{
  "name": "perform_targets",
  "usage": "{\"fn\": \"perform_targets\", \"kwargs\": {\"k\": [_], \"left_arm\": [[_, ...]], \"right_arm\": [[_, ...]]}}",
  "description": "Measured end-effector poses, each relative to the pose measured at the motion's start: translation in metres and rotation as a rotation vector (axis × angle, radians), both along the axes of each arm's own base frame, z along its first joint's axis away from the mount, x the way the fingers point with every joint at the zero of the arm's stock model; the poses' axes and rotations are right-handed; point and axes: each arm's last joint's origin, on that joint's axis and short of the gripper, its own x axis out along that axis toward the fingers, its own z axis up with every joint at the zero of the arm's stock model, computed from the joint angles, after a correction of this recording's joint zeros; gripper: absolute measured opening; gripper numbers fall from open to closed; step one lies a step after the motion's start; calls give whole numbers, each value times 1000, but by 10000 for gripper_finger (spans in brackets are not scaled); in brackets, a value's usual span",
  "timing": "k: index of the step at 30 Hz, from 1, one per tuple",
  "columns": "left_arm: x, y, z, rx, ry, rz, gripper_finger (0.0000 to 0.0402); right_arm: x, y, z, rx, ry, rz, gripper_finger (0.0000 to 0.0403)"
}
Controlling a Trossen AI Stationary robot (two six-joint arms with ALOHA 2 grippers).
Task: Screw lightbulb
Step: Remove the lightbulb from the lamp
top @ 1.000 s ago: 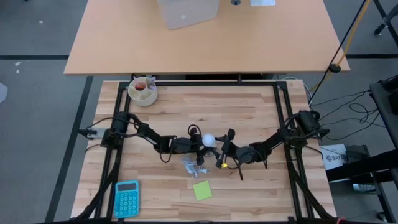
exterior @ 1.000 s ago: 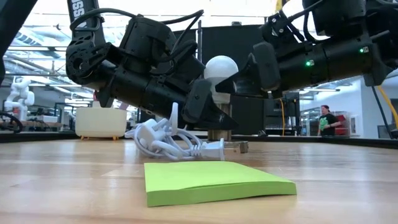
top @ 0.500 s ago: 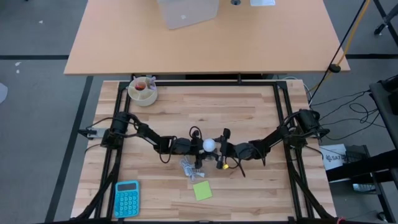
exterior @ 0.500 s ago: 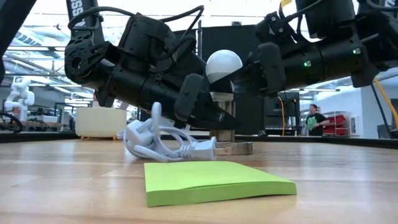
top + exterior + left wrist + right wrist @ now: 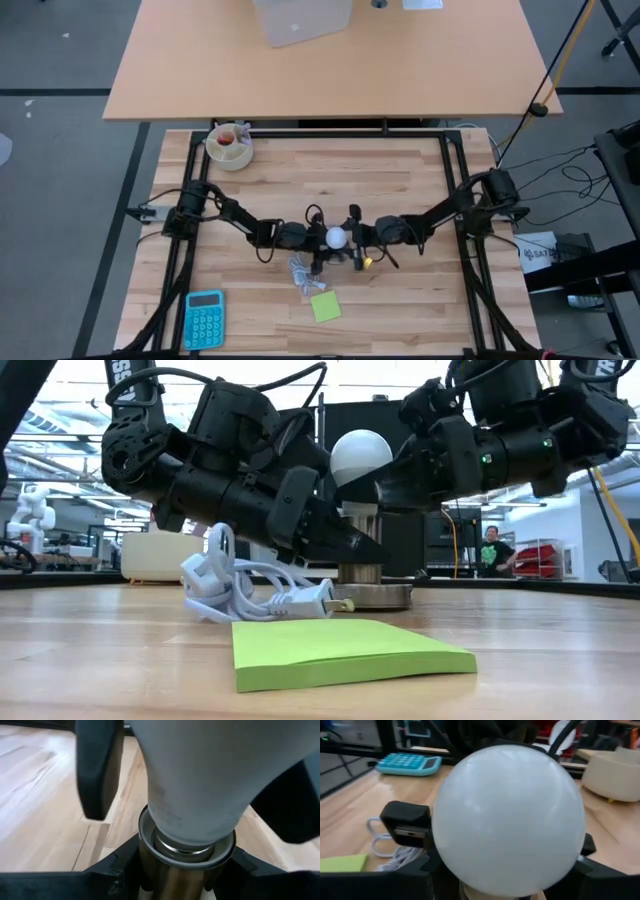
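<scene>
The white lightbulb [image 5: 337, 237] stands upright in a brass-grey socket [image 5: 362, 550], which rests on its round base [image 5: 378, 596] on the wooden table. My left gripper [image 5: 320, 240] comes from the table's left and is shut on the socket. My right gripper [image 5: 353, 238] comes from the right and is shut on the bulb. The bulb's globe fills the right wrist view [image 5: 507, 820]. Its silvery screw base [image 5: 186, 849] sits in the socket's collar. The coiled white cable [image 5: 245, 588] lies on the table by the socket. My left gripper pinches the socket's upright barrel [image 5: 170, 880] between its two fingers [image 5: 117, 870], just below the collar. The fingers come slanting down from the table's left. The socket stands upright on its base. My right gripper holds the bulb by its narrowing neck [image 5: 372, 490], below the globe, with one finger [image 5: 97, 767] on each side. The fingers come about level from the table's right. The bulb stands upright, its screw base in the socket's collar.
A green sticky-note pad [image 5: 325, 306] lies near the front. A blue calculator [image 5: 204, 318] is at the front left and a cream bowl [image 5: 230, 146] at the far left. A person [image 5: 490, 550] stands in the room beyond the table.
My right gripper has moved toward the table's left, closing in on the bulb, and has turned about its wrist. The bulb, the socket and both grippers have shifted slightly toward the near edge, and the cable has been dragged along with them.
</scene>
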Motion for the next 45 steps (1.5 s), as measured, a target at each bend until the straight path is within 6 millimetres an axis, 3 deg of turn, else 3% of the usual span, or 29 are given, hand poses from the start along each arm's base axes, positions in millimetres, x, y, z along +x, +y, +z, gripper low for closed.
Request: {"fn": "perform_targets", "kwargs": {"k": [8, 19, 33, 45], "left_arm": [[1, 0, 0, -5, 2, -15, 181], [1, 0, 0, -6, 1, -17, 181], [1, 0, 0, -5, -1, -15, 181], [1, 1, 2, 3, -25, 46, 182]], "right_arm": [[1, -12, 19, 99, -21, 55, 224], [0, -12, 17, 78, 3, 49, 270], [-1, -12, 20, 41, -22, 53, 240], [-20, -16, 53, -49, 39, 42, 243]]}}
